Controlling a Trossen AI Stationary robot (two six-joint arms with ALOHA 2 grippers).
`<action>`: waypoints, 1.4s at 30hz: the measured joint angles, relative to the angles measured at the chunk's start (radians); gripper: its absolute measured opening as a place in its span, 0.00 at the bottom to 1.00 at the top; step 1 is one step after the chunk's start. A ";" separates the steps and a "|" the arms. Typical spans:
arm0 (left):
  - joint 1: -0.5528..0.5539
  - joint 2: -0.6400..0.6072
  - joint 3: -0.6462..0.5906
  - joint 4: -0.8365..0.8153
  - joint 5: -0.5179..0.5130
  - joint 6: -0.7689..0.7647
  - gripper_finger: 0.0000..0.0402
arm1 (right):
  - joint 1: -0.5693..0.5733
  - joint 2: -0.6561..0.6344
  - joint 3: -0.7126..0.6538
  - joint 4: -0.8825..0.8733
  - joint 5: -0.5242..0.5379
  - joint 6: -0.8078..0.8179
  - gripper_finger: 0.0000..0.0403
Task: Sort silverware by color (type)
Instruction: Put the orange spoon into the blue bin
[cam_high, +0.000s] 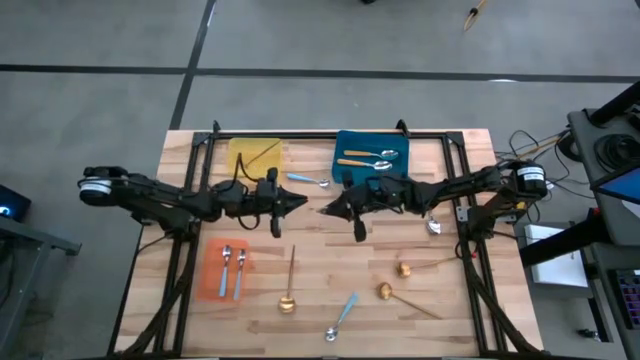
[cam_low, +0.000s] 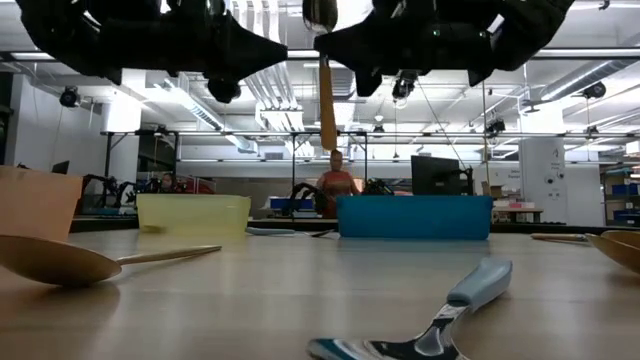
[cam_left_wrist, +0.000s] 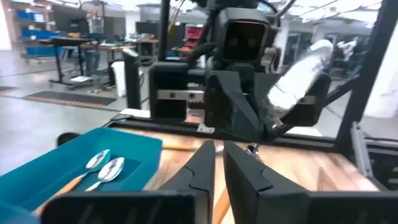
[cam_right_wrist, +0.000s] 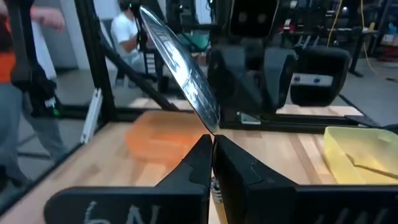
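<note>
**Two arms nose to nose over mid-desk, right one carrying a spoon**

Both arms reach in toward the centre of the desk (cam_high: 420, 300), tips almost meeting. The right end effector (cam_right_wrist: 211, 144) has its fingers pinched together on an orange-handled spoon (cam_low: 327, 95): in the low view the handle hangs straight down, long axis vertical, its top lost among the dark fingers. The right wrist view shows the silver bowl rising at a slant away from the clamp.

The left end effector (cam_left_wrist: 216, 163) hangs just opposite; its fingers stand slightly apart, nothing between them.

In the blue tray (cam_high: 400, 140), two orange-handled spoons (cam_high: 365, 160) lie roughly crosswise, bowls toward the right arm's side. The orange tray (cam_high: 212, 272) holds two blue-handled spoons (cam_high: 233, 270) lying lengthwise, bowls toward the far edge. The yellow tray (cam_high: 240, 150) shows a thin gold spoon (cam_high: 262, 153), on a diagonal.

Loose on the desk: a gold spoon (cam_high: 289, 285) running near to far, bowl nearest; another blue-handled spoon (cam_high: 342, 315) on a diagonal; two more gold ones (cam_high: 400, 295) with handles trailing rightward. One blue-handled spoon (cam_high: 305, 180) beside the left arm is fully in view.
</note>
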 joint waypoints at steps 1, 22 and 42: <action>0.000 0.015 0.000 0.012 0.009 -0.005 0.07 | 0.000 0.000 0.000 0.010 0.001 0.012 0.02; -0.019 0.342 0.205 0.036 0.094 0.038 0.40 | 0.015 0.009 0.000 0.046 0.130 0.058 0.02; -0.024 0.353 0.217 -0.033 0.007 -0.074 0.03 | 0.026 0.007 0.002 -0.020 0.195 0.059 0.11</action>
